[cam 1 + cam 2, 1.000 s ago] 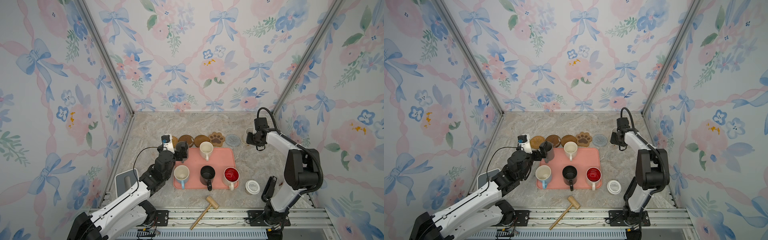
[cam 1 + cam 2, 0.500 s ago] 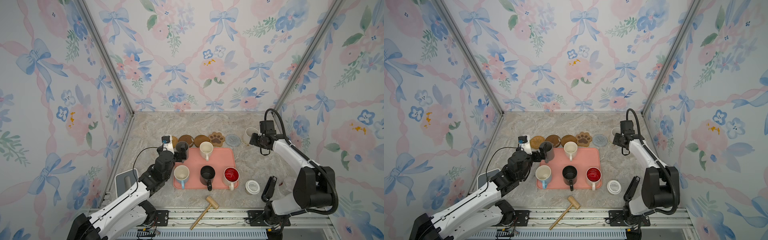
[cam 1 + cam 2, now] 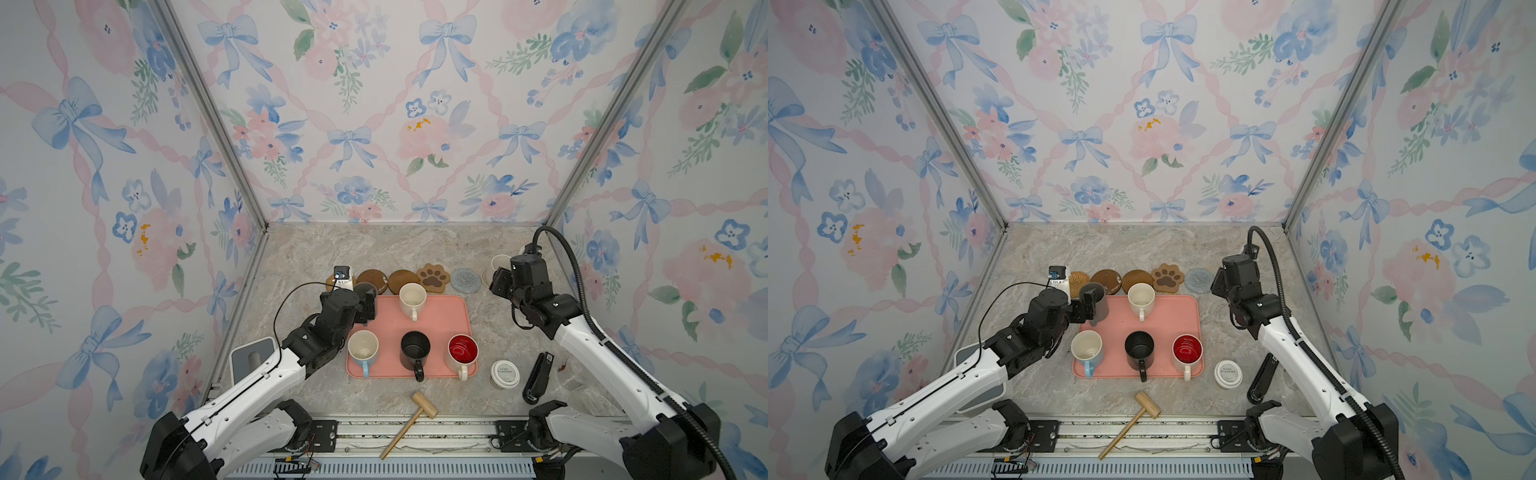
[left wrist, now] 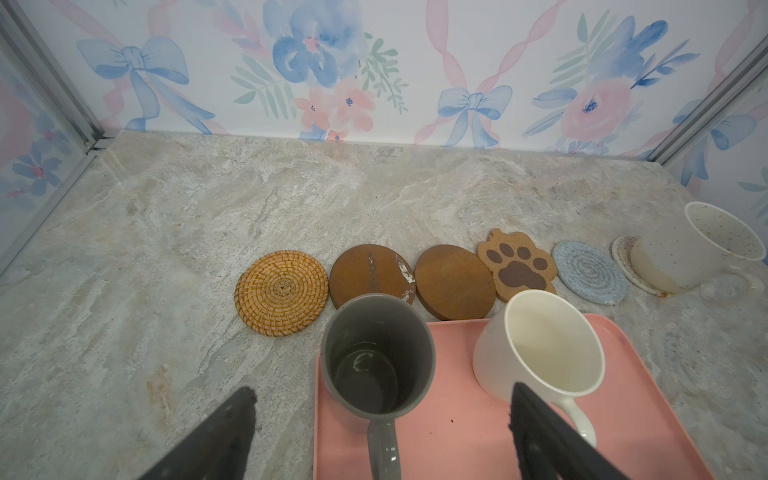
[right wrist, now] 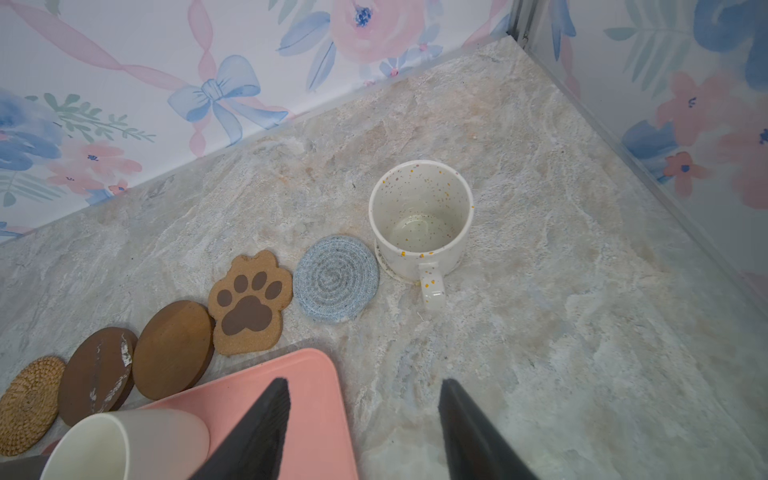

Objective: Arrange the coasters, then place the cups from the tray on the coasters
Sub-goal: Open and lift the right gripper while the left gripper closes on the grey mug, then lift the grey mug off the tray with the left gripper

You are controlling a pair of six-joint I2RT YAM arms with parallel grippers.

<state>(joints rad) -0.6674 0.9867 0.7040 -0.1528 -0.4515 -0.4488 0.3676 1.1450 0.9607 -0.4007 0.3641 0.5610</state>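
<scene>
Cups (image 3: 414, 351) left on the pink tray (image 3: 440, 316) number five: three along its near edge, the cream mug (image 3: 412, 298) and grey mug (image 4: 376, 353) at its far edge, with the left gripper (image 4: 380, 392) set wide either side of the grey one, not gripping. At the right end of the coaster row (image 4: 453, 280), the speckled mug (image 5: 419, 216) stands on the cream coaster (image 4: 622, 255), and the right gripper (image 5: 363, 382) has drawn back from it, jaws parted and empty; one placement complete, five outstanding.

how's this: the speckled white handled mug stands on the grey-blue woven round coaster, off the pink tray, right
Not quite. The speckled white handled mug is off the pink tray, but it stands on the cream woven round coaster, as the left wrist view shows; the grey-blue woven round coaster beside it is bare.
</scene>
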